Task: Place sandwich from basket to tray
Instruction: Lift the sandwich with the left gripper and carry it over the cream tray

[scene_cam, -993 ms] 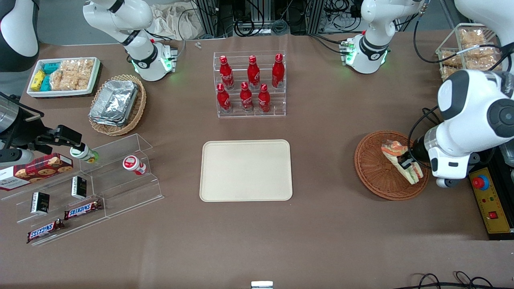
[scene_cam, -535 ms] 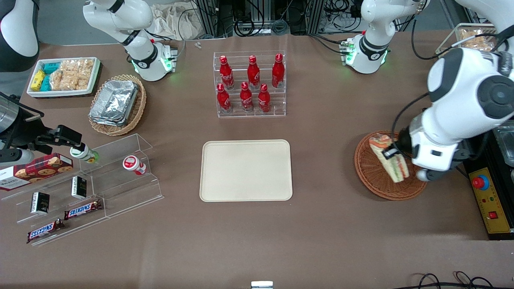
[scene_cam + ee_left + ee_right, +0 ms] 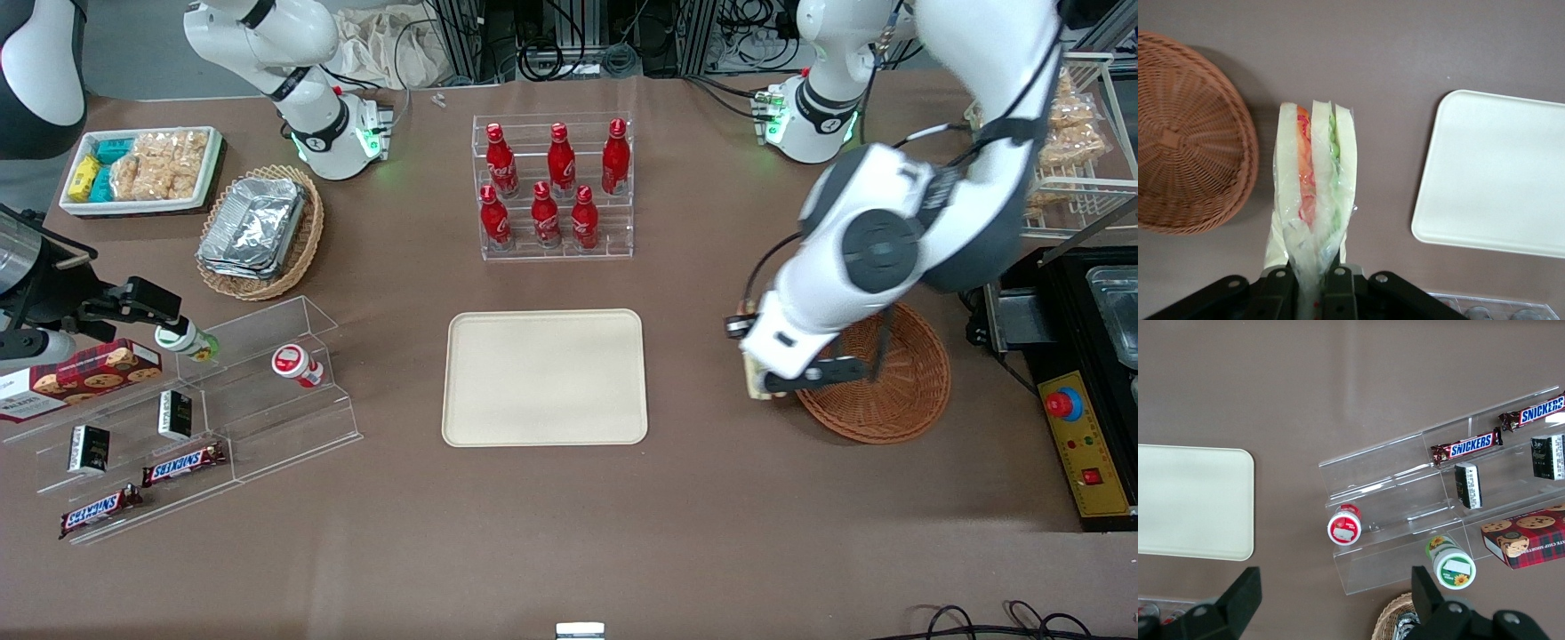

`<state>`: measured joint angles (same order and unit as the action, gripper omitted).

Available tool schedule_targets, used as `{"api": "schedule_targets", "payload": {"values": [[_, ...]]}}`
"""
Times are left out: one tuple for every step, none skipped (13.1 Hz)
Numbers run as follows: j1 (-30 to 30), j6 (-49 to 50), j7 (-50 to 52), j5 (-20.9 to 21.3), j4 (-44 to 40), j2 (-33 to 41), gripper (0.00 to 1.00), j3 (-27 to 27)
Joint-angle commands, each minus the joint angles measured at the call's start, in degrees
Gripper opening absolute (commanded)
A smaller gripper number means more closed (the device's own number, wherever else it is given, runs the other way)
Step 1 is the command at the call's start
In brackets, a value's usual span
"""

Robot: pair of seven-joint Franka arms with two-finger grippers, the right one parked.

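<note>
Brown cloth covers the whole tabletop [image 3: 569, 533], matte and faintly creased. Starting at the parked arm's end, at about nine o'clock, a white box of snacks [image 3: 142, 169] sits near the edge farthest from the front camera, with a tan wicker basket of foil containers [image 3: 260, 229] just beside it and nearer the camera. Nearer still stands a clear stepped display [image 3: 187, 418] carrying a cookie box [image 3: 80, 375], two small jars and Snickers bars [image 3: 182, 463].

At the middle, toward twelve o'clock, a clear rack holds six red bottles [image 3: 551, 187]. Nearer the camera than the rack lies the cream tray [image 3: 544, 377], flat and bare. Along the twelve o'clock edge of the tabletop I see dark cables and metal framing.

Toward three o'clock is my hand [image 3: 1313, 283], hanging above bare cloth between the tray and the reddish-brown basket [image 3: 898, 391]. Its fingers [image 3: 1337, 285] are pressed in on the sandwich [image 3: 1313, 180], pinching the gathered clear wrap at the narrow end, so the wedge points away from my wrist with its white bread, orange-red and green layers showing edge-on. The sandwich touches neither basket nor tray; in the front view only a sliver of it [image 3: 754, 378] shows past my arm. At the working arm's end stands a black and yellow control box with a red button [image 3: 1062, 404].
</note>
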<state>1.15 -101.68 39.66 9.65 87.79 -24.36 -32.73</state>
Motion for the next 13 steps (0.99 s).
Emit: {"api": "schedule_targets", "payload": {"values": [[-5.7,-3.8,5.5,3.3,-3.2,-6.6,0.0,0.0],[-7.9,-6.8,6.3,3.4,-3.2,-8.3,0.0,0.1],[-9.0,-9.8,6.9,3.4,-3.2,-9.9,0.0,0.2],[-9.4,-11.9,7.4,3.3,-3.2,-11.3,0.0,0.2],[-9.7,-13.5,7.4,3.3,-3.2,-12.6,0.0,0.2],[-11.0,-15.5,7.4,3.4,-3.2,-13.8,0.0,0.2],[-11.8,-17.6,7.4,3.4,-3.2,-15.0,0.0,0.3],[-12.2,-19.4,7.4,3.4,-3.2,-16.2,0.0,0.3],[-12.9,-21.1,7.3,3.6,-3.2,-17.2,0.0,0.4],[-13.2,-22.2,7.3,4.8,-3.2,-18.2,0.0,0.4],[-13.2,-22.8,7.4,6.3,-3.2,-19.3,0.0,0.4],[-13.3,-23.1,7.5,7.5,-3.2,-20.2,0.0,0.4],[-13.2,-23.3,7.5,7.8,-3.1,-20.6,0.0,0.4]]}}
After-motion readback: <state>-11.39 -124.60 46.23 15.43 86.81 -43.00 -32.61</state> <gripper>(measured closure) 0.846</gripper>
